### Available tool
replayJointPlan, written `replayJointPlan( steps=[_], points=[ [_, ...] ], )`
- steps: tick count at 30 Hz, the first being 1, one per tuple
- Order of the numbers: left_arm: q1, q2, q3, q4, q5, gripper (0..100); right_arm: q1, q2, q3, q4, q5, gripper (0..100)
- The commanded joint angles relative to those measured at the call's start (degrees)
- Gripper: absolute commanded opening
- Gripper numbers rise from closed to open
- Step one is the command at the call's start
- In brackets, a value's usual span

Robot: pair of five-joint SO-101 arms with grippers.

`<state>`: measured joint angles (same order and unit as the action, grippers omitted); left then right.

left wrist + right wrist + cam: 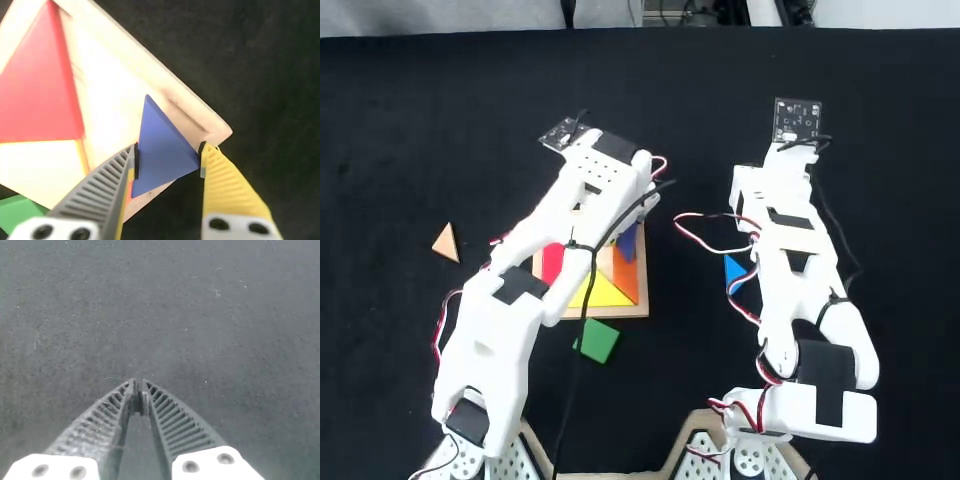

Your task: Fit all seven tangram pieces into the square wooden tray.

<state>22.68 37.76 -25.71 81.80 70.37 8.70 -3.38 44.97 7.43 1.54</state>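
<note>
The left gripper is clamping its fingers on the two slanted edges of a dark blue triangle, holding it over the corner of the wooden tray. One of the triangle's corners is overlapping the rim; whether the piece is touching the tray floor cannot be told. In the high view this corner is lying at about 1 o'clock of the tray, with the left arm stretching across it.

Inside the tray a red piece is sitting at 9 o'clock, a yellow piece at 6 o'clock and an orange piece at 3 o'clock. A green square is lying on the black table just beside the tray at 6 o'clock. A tan triangle is resting well apart at 9 o'clock, and a light blue triangle is lying at 3 o'clock, against the right arm.

The right gripper is hanging over bare table with its fingers pressed together, holding nothing
</note>
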Motion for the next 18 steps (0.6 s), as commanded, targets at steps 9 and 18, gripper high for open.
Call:
replayJointPlan(
  steps=[9,18],
  points=[
    [-0.22,-1.05,-3.56,-0.44,-1.76,31,0.62,-2.33,-1.54,-1.23,-0.44,1.2],
    [-0.48,-1.14,-3.82,0.18,-1.76,32,0.62,-2.33,-1.54,-1.23,-0.44,1.2]
  ],
)
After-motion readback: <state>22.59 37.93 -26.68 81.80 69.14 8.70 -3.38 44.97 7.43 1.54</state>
